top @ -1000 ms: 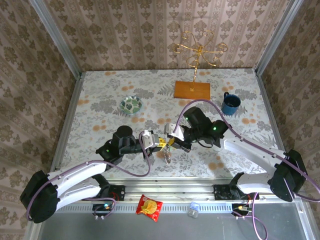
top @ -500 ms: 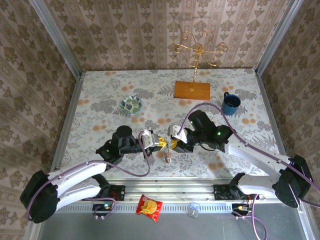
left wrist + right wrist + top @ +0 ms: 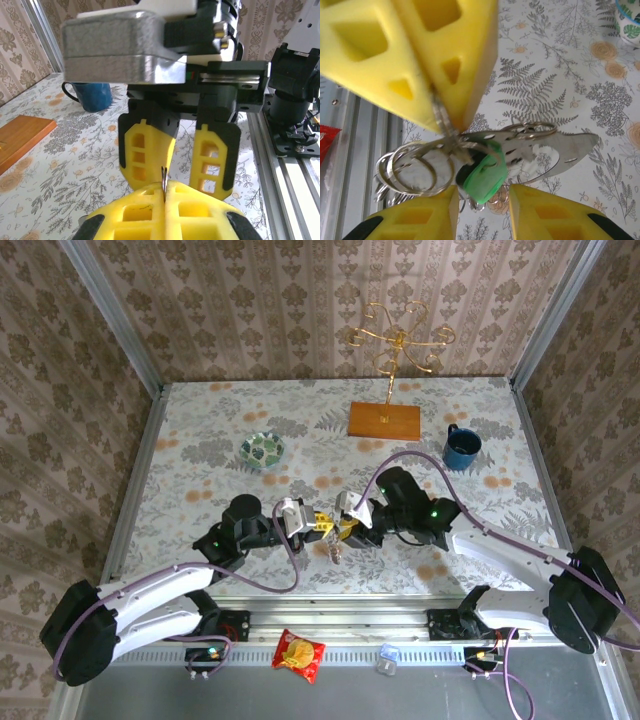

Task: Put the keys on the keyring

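Our left hand [image 3: 164,186] is pinched tight on a thin silver wire ring [image 3: 163,176], and the dull silver keys with a bright green head [image 3: 485,175] dangle over the near middle of the floral bench [image 3: 560,75]; our right hand [image 3: 483,196] is partly open about them

My left gripper [image 3: 324,526] and right gripper [image 3: 349,528] meet tip to tip over the near middle of the worktop [image 3: 190,490], with no passage between them. My left jaws are pinched on the keyring [image 3: 163,182]. The keys [image 3: 482,175] dangle at the mouth of my right jaws, which stand apart. Open worktop lies to the left and right of the pair. Farther back stand a patterned bowl [image 3: 263,449], a wooden base [image 3: 385,419] carrying a gold hook stand [image 3: 398,338], and a blue mug [image 3: 462,447], each well apart from the others. Wallpapered walls [image 3: 300,300] close three sides.
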Controlling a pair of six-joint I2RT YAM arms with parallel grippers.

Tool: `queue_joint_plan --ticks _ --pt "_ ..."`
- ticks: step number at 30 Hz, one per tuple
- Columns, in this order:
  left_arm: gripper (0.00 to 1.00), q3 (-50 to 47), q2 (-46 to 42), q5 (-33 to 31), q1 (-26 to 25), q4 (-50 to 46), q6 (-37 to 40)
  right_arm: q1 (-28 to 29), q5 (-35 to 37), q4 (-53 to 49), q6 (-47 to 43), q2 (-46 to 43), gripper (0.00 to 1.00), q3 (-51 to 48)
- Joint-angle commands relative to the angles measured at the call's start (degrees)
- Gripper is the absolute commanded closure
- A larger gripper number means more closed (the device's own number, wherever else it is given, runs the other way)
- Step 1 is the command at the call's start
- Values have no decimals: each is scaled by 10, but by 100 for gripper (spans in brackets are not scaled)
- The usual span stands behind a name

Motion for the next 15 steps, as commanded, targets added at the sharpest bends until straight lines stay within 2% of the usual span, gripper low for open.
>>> queue_joint_plan --ticks 1,8,15 --pt "100 -3 -4 -1 -5 38 -16 4 8 53 19 11 66 -12" --pt "100 -10 -4 -4 -6 45 -17 5 22 150 39 20 69 -50" --pt "100 -12 -8 -9 -6 45 -14 4 44 160 30 4 85 -66"
